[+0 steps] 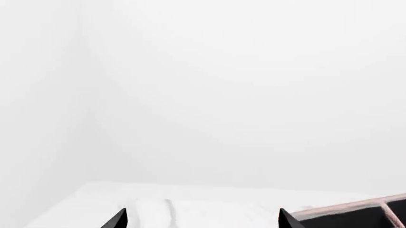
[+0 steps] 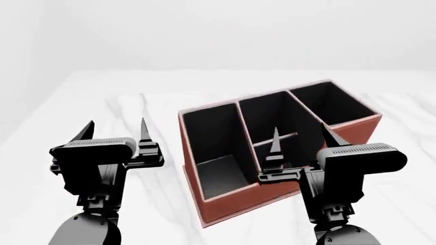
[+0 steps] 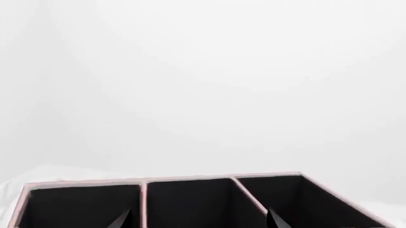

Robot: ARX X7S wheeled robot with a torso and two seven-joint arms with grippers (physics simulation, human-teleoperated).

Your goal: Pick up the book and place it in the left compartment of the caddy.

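The reddish-brown caddy with a black interior stands on the white marble table, in front of me and a little to the right. Its left compartment is the long undivided slot and looks empty. The book is not in view in any frame. My left gripper is open and empty over bare table left of the caddy. My right gripper is open and empty above the caddy's divided middle slots. The left wrist view shows open fingertips and a caddy corner. The right wrist view shows the caddy's rim.
A short divider splits the caddy's middle section into two slots. The tall-walled square slot is at the caddy's far right end. White walls stand behind the table, and its far edge runs behind the caddy.
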